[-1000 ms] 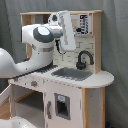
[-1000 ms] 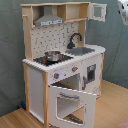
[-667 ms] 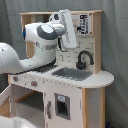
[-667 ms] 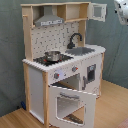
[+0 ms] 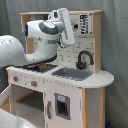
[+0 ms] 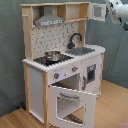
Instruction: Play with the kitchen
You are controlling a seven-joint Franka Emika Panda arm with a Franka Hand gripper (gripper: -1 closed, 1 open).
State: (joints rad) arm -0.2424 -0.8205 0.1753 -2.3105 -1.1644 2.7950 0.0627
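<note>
Gripper (image 5: 64, 27) raised at the kitchen (image 6: 65, 65) upper shelf; its fingers are together. I should approach slowly, clear of faucet (image 5: 84, 58) and pot (image 6: 52, 55).

Staged test space, not a real home. Grey fabric backdrop (image 6: 12, 60) hangs behind everything in both exterior views. Child's toy kitchen (image 6: 62, 75) stands alone at frame centre on a wood-look floor (image 6: 112, 107). White robot arm (image 5: 42, 42) fills the first exterior view's left.
</note>
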